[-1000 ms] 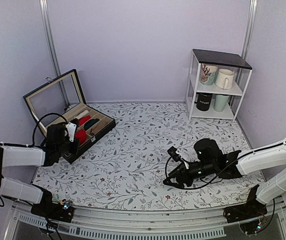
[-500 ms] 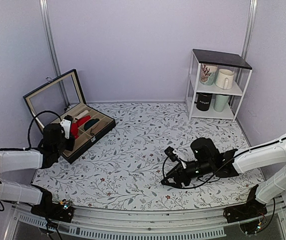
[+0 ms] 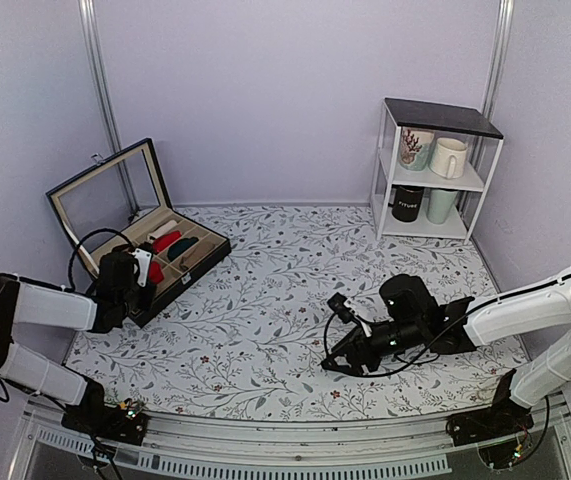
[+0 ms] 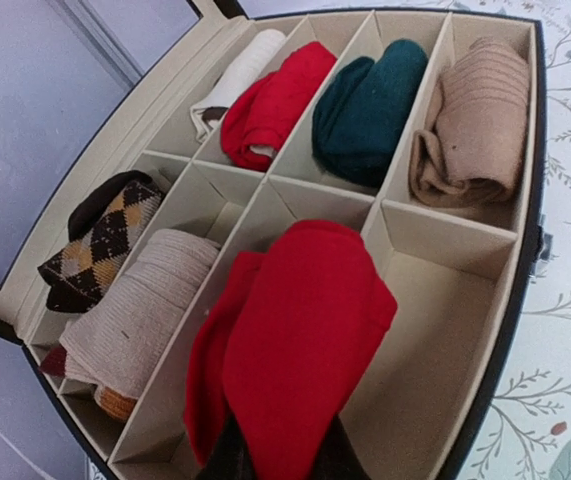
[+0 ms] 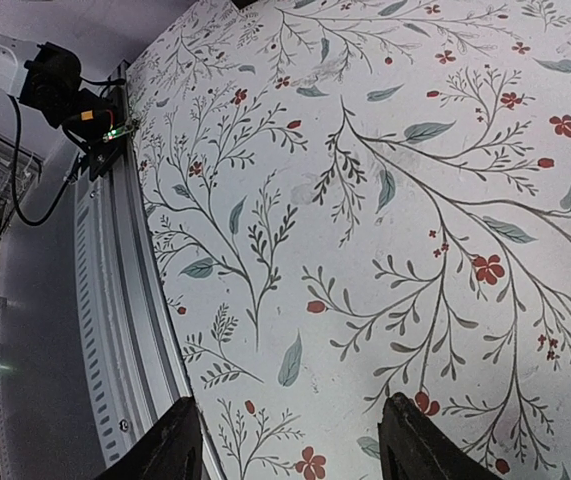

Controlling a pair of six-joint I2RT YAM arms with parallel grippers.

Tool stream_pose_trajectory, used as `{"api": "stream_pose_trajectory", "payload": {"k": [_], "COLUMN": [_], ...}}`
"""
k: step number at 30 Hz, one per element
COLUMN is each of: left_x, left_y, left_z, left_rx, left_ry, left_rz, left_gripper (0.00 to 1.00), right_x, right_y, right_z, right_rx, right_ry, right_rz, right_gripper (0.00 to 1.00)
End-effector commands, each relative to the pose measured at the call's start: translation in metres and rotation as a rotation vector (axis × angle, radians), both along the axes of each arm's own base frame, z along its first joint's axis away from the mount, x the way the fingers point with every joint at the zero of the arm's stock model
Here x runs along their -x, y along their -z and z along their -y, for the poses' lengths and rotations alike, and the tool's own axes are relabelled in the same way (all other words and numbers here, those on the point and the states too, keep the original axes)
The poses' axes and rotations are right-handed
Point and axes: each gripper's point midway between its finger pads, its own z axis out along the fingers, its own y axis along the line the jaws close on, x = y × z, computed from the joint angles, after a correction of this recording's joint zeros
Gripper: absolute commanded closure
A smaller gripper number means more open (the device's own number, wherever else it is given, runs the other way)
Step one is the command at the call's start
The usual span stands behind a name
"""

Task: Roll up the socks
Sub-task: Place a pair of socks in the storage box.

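The red socks [image 4: 295, 340] are a compact roll gripped in my left gripper [image 4: 280, 455], which is shut on their near end. The roll hangs in a near-row compartment of the open black box [image 4: 405, 215], between a beige roll [image 4: 135, 320] and an empty compartment. I cannot tell whether it touches the bottom. In the top view the left gripper [image 3: 145, 265] is at the box's near edge with the red socks [image 3: 155, 271] in it. A second red roll [image 4: 270, 100] lies in the far row. My right gripper [image 5: 290, 440] is open and empty low over the table [image 5: 385, 200], also seen in the top view [image 3: 333, 365].
The box [image 3: 190, 270] has its glass lid [image 3: 105, 195] standing open at the back. It also holds white, dark green, tan and argyle rolls. A white shelf with mugs [image 3: 430, 170] stands at the back right. The metal front rail [image 5: 75, 300] lies near the right gripper.
My left gripper, with the red roll, rose and drew back, then came forward and down into the box again. The right arm shifted slightly left, then held still.
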Motion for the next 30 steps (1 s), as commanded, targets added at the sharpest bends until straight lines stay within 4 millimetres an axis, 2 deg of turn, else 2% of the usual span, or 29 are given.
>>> {"api": "stream_pose_trajectory", "payload": {"k": [1, 9, 22, 26, 30], "left_x": [-0.001, -0.004, 0.006, 0.010, 0.015], "left_y": [-0.001, 0.031, 0.033, 0.037, 0.032], "left_z": [0.009, 0.018, 0.029, 0.027, 0.029], "left_rx": [0.013, 0.009, 0.085, 0.094, 0.122], "left_ry": [0.047, 0.087, 0.137, 0.122, 0.125], "left_rz": [0.000, -0.146, -0.179, -0.207, -0.190], "left_gripper": [1.00, 1.00, 1.00, 1.00, 1.00], "right_x": [-0.002, -0.002, -0.001, -0.001, -0.001], "right_y": [-0.002, -0.004, -0.004, -0.002, -0.002], "right_z": [-0.007, -0.006, -0.004, -0.006, -0.009], "right_rx": [0.002, 0.006, 0.022, 0.027, 0.031], "right_ry": [-0.018, -0.018, -0.021, -0.027, -0.035], "right_rz": [-0.013, -0.012, -0.012, -0.021, -0.029], "right_gripper": [0.38, 0.38, 0.39, 0.38, 0.39]}}
